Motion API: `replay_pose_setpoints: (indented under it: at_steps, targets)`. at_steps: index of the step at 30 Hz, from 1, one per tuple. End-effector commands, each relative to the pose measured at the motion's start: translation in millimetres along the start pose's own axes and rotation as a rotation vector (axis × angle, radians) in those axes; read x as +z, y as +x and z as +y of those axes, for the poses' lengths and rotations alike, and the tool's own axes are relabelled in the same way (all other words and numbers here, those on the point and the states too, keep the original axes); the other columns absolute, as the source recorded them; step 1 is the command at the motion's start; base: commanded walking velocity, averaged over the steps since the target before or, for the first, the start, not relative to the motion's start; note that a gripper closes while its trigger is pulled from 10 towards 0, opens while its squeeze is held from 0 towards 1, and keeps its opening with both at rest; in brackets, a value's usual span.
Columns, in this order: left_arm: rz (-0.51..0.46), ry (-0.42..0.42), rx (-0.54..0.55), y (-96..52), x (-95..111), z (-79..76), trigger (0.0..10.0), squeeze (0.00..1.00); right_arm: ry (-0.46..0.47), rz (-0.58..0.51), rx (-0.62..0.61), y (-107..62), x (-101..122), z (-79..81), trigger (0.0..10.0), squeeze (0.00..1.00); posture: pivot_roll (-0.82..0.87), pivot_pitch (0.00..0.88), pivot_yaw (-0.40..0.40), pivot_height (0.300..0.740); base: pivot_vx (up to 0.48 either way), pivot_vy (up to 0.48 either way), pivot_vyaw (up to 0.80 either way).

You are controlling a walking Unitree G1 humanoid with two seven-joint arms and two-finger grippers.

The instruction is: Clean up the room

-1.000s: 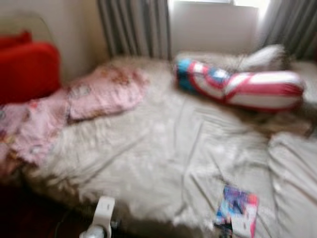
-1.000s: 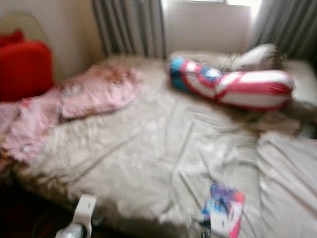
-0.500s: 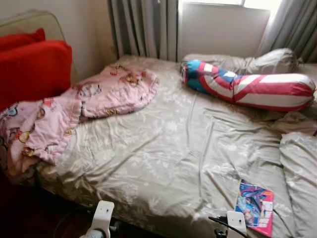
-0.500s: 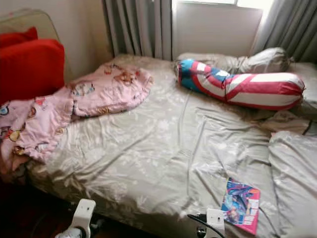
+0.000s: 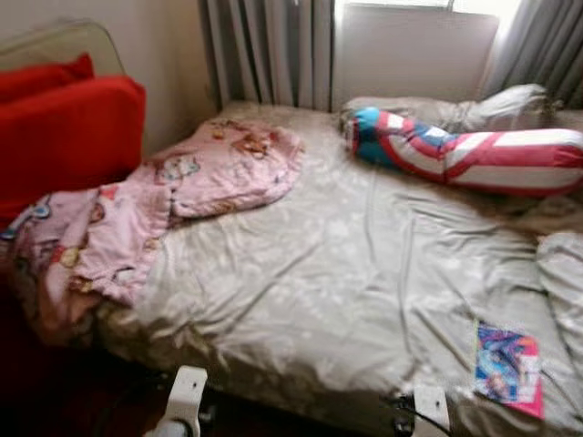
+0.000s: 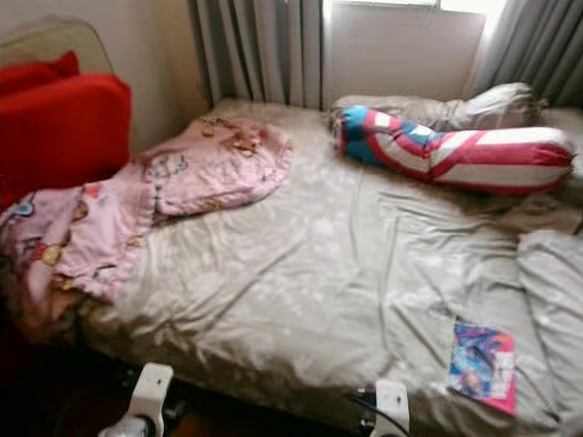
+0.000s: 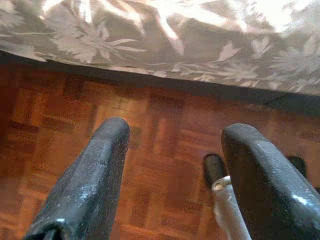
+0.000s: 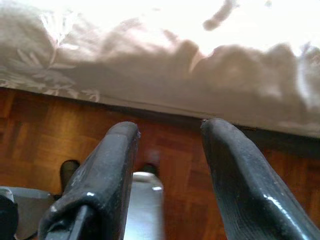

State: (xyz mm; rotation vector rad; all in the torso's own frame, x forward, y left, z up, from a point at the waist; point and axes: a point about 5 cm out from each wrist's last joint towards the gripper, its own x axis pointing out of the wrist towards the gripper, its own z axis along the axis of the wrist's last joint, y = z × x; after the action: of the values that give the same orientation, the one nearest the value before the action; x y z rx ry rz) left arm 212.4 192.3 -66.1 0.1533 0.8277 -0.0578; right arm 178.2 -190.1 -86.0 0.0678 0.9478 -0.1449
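Nearest, at about six o'clock low in the head views, two white wrist housings poke up at the frame's bottom edge, mostly cut off. The left tool (image 7: 172,165) hangs over the parquet floor (image 7: 65,130) beside the bed's near edge, its two black fingers (image 7: 90,180) standing apart with nothing between them. The right tool (image 8: 167,170) hangs the same way above the wood floor, fingers apart and empty; a silver limb and dark shapes below it are too blurred to name.

On the bed (image 5: 328,273), covered in a grey-beige floral sheet, a bright magazine (image 5: 508,366) lies flat near the front edge at about four o'clock; its cover print cannot be read. At nine o'clock a pink patterned blanket (image 5: 155,200) sprawls crumpled, one end spilling over the bed's left side, its lower folds lost in shadow. Beyond that, at ten o'clock, a red cushion (image 5: 64,137) stands against the wall, partly cut by the frame.

Farther back, at one to two o'clock, a long bolster (image 5: 465,150) striped red, white and blue lies across the bed, its far end cut off. A grey pillow (image 5: 492,105) sits just behind it. Grey curtains (image 5: 269,50) hang at twelve o'clock beside an overexposed window.
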Motion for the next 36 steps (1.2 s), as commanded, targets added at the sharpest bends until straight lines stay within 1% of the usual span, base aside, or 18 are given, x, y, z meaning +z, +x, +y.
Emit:
replay_pose_setpoints:
  at_steps: [1,7,14,36]
  targets:
    - [0.010,0.003,-0.016,0.3,-1.1,-4.7,10.0,0.00,0.002,0.001,-0.009,-0.2,-0.3,-1.9,10.0,0.00,-0.06,0.000,0.008,0.729,0.000,0.439,0.00]
    - [0.011,0.004,-0.017,0.3,-1.3,-4.7,10.0,0.00,-0.002,-0.011,-0.001,1.3,5.5,6.3,10.0,0.00,-0.06,0.000,0.008,0.729,0.000,0.438,0.00]
    - [0.012,0.006,-0.018,0.1,-1.9,-4.6,10.0,0.00,-0.009,-0.005,-0.001,0.7,3.0,2.8,10.0,0.00,-0.06,0.000,0.009,0.729,0.000,0.439,0.00]
    - [0.011,0.000,-0.015,0.2,-1.8,-4.9,10.0,0.00,-0.013,-0.008,-0.004,0.6,3.3,0.7,10.0,0.00,-0.06,0.000,0.005,0.729,0.000,0.439,0.00]
